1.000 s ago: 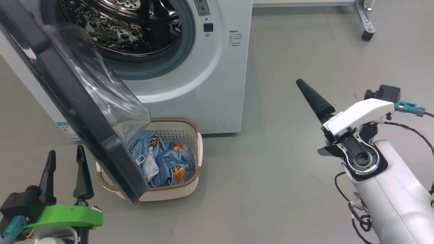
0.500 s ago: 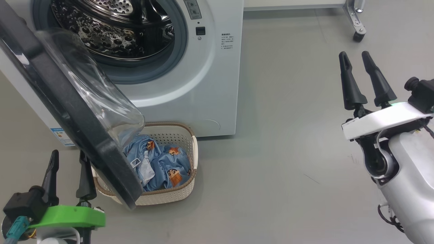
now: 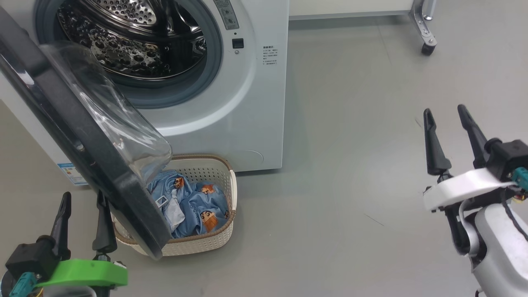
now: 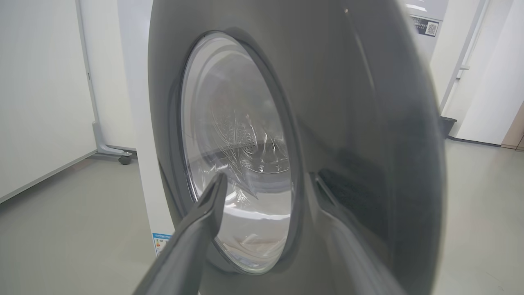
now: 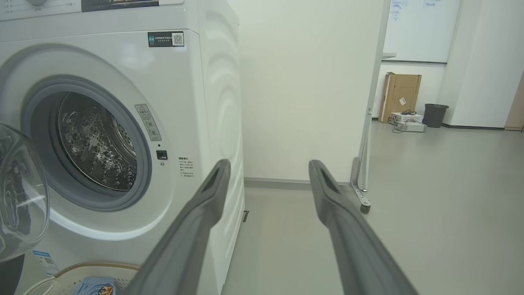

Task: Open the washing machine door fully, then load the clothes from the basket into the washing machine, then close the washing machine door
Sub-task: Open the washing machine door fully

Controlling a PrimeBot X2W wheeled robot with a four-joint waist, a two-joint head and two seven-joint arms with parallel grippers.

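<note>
While the round glossy-black-rimmed glass door (image 3: 78,140) hangs part-open off the white front-load washing machine (image 3: 247,103), head view: light-blue cartoon-print clothes (image 3: 202,202) lie in the cream perforated basket (image 3: 206,243) at the machine's foot. Left gripper (image 3: 82,194) front-left of machine, right gripper (image 3: 444,108) well right of it, both spread, empty. L wrist: door's outer face close. R wrist: perforated steel drum (image 5: 98,143) looks bare. Est.: door not fully open; loading, closing left.

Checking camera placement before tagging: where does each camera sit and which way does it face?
Head view: on the head, looking down at the washing machine, its open door, the basket of clothes; left gripper lower left, right gripper right.
Left wrist view: left wrist, close to the door's outside; own fingers.
Right wrist view: right wrist, facing past the machine's right side; own fingers.
All three share the door.
</note>
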